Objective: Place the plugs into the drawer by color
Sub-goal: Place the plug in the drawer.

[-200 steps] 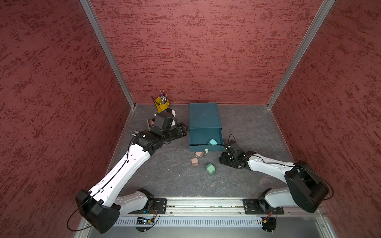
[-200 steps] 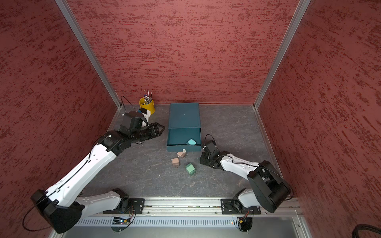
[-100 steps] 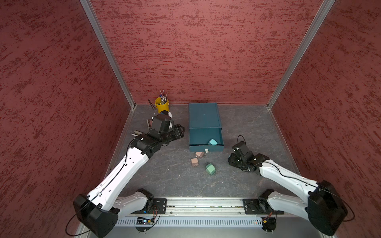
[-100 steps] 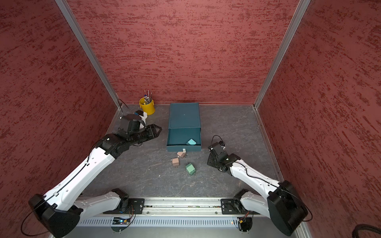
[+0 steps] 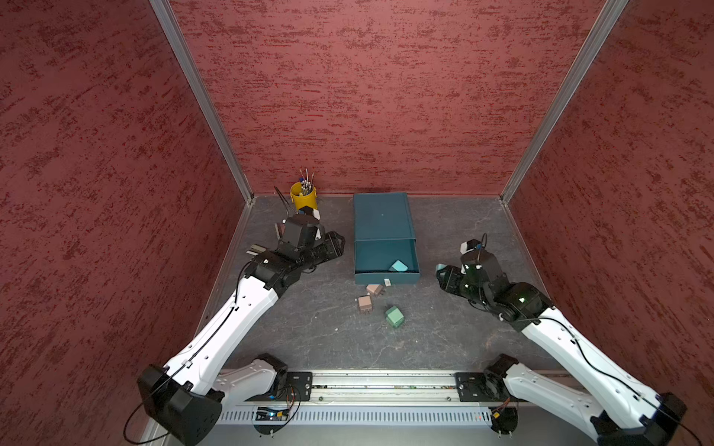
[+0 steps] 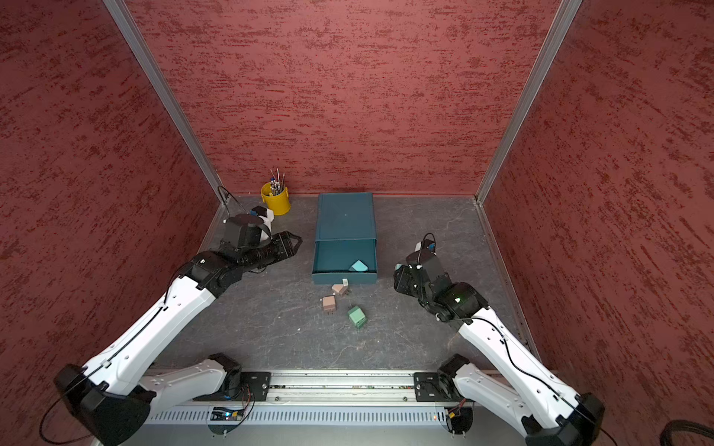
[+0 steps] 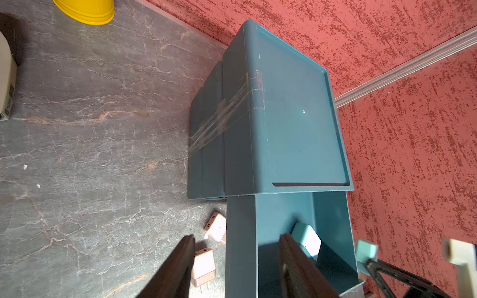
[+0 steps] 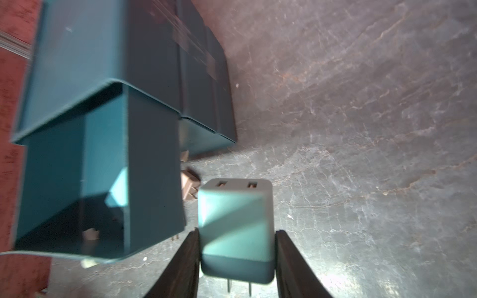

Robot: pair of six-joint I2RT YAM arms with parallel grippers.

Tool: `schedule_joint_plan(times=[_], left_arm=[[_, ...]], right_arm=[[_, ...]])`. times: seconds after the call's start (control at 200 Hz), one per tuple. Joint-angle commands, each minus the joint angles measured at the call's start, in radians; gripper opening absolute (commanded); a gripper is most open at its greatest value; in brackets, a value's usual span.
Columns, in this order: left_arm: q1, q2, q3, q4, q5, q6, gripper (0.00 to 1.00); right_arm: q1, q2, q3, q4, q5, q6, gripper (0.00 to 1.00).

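Sorting under way: the right gripper (image 8: pixel 236 233) is clamped on a teal plug (image 8: pixel 235 206), prongs pointing back toward the wrist, and holds it off the worktop (image 5: pixel 309 340) to the right of the open drawer (image 5: pixel 386 277). That appears to be the carrying step for the second teal piece. The next move calls for bringing it over the drawer's right wall, lowering it inside and letting go beside its mate without knocking the wall. The left gripper (image 7: pixel 237 240) hangs just beside the drawer's left wall, jaws apart and empty. The drawer is the top one of a teal cabinet (image 5: pixel 382 216) that stands at the middle of the worktop's back edge. It is pulled out toward the front and holds a single teal plug (image 5: pixel 398 266) in its front right corner. The drawers below it look shut, and their contents cannot be seen. Two pinkish plugs (image 5: pixel 374 289) (image 5: pixel 364 304) lie on the worktop just in front of the drawer, and a green plug (image 5: pixel 394 316) lies a little nearer the front edge. By colour, those three would likely need other drawers opened. A yellow cup (image 5: pixel 303 197) of pens stands near the back left corner.
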Motion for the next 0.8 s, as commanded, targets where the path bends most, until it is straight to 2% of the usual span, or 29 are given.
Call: schedule_joint_plan(times=[0.0,0.225,0.791], left_arm=[[0.008,0.001,-0.013,0.015,0.012,0.002,0.56],[0.008,0.017,-0.008,0.017,0.036,0.004,0.57],[0.008,0.055,0.009,0.021,0.078,0.012,0.58]], right_arm=[[0.012,-0.005,0.054,-0.022,-0.04,-0.018,0.0],[0.051,0.006,0.125,-0.014,-0.053,-0.021,0.0],[0.143,0.056,0.14,0.11,-0.111,0.015,0.0]])
